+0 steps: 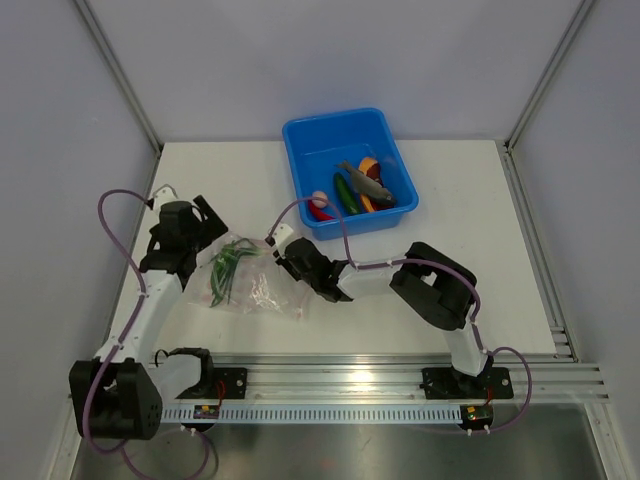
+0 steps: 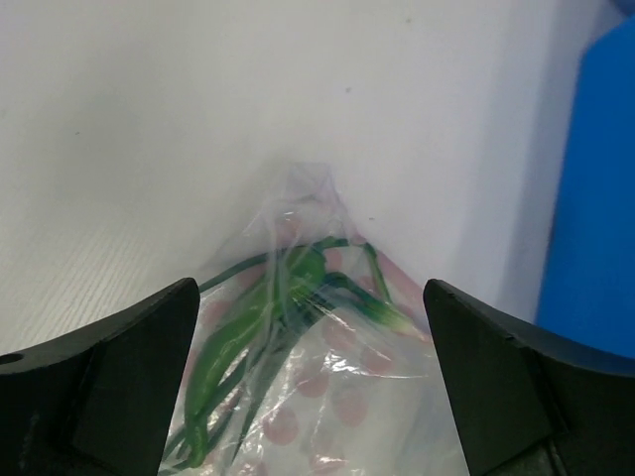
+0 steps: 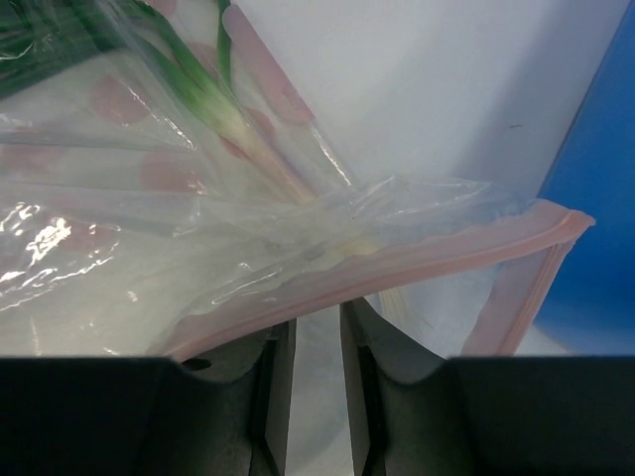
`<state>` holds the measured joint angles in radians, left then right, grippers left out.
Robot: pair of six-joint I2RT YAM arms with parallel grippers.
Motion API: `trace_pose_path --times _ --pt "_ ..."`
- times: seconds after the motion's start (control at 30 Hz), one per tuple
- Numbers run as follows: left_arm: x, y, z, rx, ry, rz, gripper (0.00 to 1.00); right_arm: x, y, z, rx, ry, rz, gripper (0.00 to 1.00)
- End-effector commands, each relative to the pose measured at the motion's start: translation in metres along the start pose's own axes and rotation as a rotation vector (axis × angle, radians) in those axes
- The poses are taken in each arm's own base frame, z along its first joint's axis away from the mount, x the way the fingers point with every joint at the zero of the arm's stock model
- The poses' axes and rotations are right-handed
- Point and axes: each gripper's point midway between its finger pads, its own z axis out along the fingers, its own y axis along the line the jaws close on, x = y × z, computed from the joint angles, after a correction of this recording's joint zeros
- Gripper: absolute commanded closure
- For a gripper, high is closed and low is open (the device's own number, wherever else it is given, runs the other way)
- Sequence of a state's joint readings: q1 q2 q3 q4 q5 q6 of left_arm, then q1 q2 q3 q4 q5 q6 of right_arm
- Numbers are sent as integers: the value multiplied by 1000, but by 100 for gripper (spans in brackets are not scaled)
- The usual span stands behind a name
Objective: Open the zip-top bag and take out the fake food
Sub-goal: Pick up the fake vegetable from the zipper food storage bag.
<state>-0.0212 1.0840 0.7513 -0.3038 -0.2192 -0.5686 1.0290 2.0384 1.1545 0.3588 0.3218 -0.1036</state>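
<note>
The clear crinkly zip-top bag [image 1: 248, 288] lies on the white tabletop [image 1: 480, 220], with green plastic toy food [image 2: 283, 288] inside. The left hand [image 2: 310, 297] is spread wide over one end. The right hand [image 3: 315, 332] is almost pressed together, its fingers still apart at the pink zip edge.

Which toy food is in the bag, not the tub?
The green onion, its long stalks showing through the clear zip-top bag; the fish and the others lie in the blue tub.

The table [image 1: 480, 220] is open at far left and along the right. The tub [image 1: 315, 150] blocks the far middle. The bag [image 1: 250, 290] and right arm [image 1: 400, 280] cross the near middle.
</note>
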Motion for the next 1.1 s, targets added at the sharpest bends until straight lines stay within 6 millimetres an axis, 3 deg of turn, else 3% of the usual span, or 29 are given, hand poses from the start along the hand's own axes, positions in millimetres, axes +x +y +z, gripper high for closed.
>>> trace_pose_path --times 0.0,0.1,0.3,0.4,0.5,0.7,0.9,1.07 --pt "-22 -34 -16 126 -124 24 1 -26 -3 -6 21 -116 56 69" --pt "-14 -59 -15 182 -95 75 1 -23 -5 -6 34 -148 77 68" --pt "6 -99 17 242 64 122 1 -30 -7 -6 48 -166 106 68" --pt "8 -109 30 219 111 146 2 -34 -7 -7 48 -175 125 62" --pt "17 -114 46 200 172 162 2 -33 -7 -6 51 -172 129 52" --pt "52 -119 75 192 340 196 6 -32 -7 -1 63 -169 116 43" --pt "84 -126 79 266 489 240 15 -31 -6 2 58 -170 115 40" --pt "114 -123 85 284 608 251 17 -32 0 6 32 -170 116 39"
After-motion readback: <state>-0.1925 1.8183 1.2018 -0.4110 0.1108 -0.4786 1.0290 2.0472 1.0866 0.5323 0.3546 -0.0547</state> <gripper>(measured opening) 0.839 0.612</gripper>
